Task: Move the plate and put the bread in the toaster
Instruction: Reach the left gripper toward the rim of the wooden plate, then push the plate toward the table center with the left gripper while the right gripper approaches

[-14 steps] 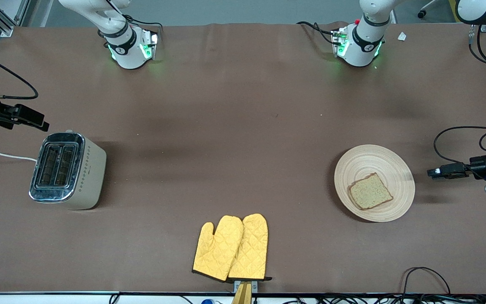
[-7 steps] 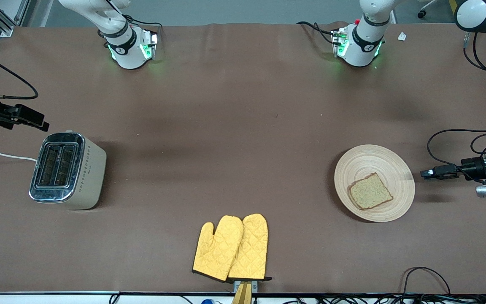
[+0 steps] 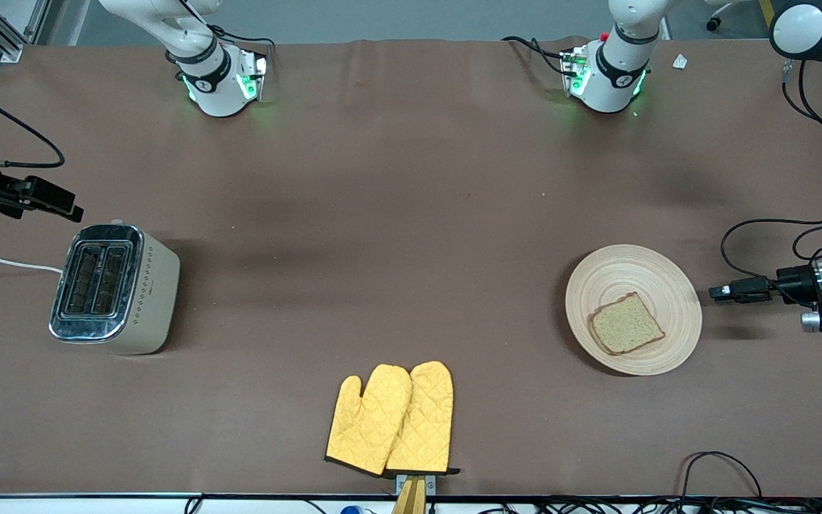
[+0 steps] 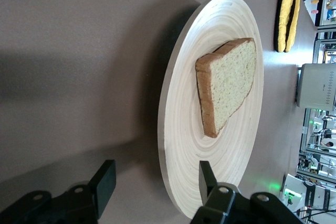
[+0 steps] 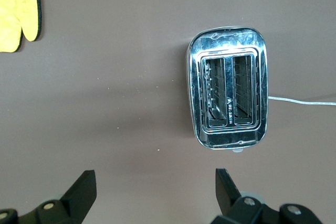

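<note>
A brown table (image 3: pixel 411 214) carries all items; both arm bases stand along the upper edge of the front view. The plate (image 3: pixel 632 308) lies in the right-centre of that frame, with the bread (image 3: pixel 626 324) lying flat on it, toward the plate's lower part. The toaster (image 3: pixel 115 288) stands upright at centre-left, slots facing up and both empty in the right wrist view. A pair of yellow oven mitts (image 3: pixel 391 418) lies at bottom centre.

The left pincer (image 3: pixel 719 292) hangs low just beside the plate rim, at the frame's right edge, fingers spread wide and holding nothing. The left wrist view shows one finger (image 4: pixel 103 184) over bare table and the other finger (image 4: pixel 206 180) over the rim. The right pincer (image 3: pixel 61 203) waits at upper left, above and just beside the toaster, also spread wide and empty.

Step in hand, by judgement: grasp the plate rim for the move.
- Bracket the rim fully before closing.
- Keep the plate level during transport, since the slice rests loose and could slide.
- Avoid pressing the rim down, which could tip the plate.

Orientation: the bread sits rotated, one corner pointing nearly straight up in the front view. The toaster's long axis and both slots run nearly top to bottom in that frame, so the slice likely needs turning edge-down along that line.
</note>
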Available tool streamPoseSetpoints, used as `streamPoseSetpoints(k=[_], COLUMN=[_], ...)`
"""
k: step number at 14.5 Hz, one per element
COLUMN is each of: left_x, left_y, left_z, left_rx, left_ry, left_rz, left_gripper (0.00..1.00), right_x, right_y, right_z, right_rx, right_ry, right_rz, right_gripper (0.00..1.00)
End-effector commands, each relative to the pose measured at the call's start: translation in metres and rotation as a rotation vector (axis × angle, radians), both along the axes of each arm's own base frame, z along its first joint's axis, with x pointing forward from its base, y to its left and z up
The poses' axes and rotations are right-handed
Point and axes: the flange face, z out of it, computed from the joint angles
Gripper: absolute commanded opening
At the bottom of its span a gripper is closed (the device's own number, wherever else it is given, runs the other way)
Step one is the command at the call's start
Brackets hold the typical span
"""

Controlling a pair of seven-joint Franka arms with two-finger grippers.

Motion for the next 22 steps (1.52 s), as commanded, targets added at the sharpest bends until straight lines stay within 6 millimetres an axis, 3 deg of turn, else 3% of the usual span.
streamPoseSetpoints(k=[1, 6, 13, 15, 20, 22], left_x=[0.003, 0.005, 0.009, 0.009, 0.008, 0.013], left_y=[-0.004, -0.008, -0.026, -0.031, -0.035, -0.046], left_z=[-0.011, -0.012, -0.024, -0.030, -0.036, -0.031], left_rx=[-0.024, -0.028, -0.053, -0.063, -0.073, -0.091], left_ry=[-0.016, -0.006, -0.005, 0.000, -0.023, -0.039], left_rz=[-0.003, -0.003, -0.029, -0.036, -0.061, -0.074], left_gripper=[0.65, 0.52, 0.43, 0.37, 0.02, 0.00], right_x=[-0.004, -0.003, -0.004, -0.003, -0.002, 0.002], right_y=[-0.002, -0.002, -0.001, -0.002, -0.002, -0.001], right_z=[0.002, 0.002, 0.002, 0.002, 0.002, -0.004], right_rx=[0.014, 0.014, 0.014, 0.014, 0.014, 0.015], right_ry=[-0.002, -0.003, -0.002, -0.003, -0.009, -0.011], right_rz=[0.003, 0.003, 0.005, 0.003, 0.004, 0.005], right_gripper=[1.00, 1.00, 1.00, 1.00, 1.00, 1.00])
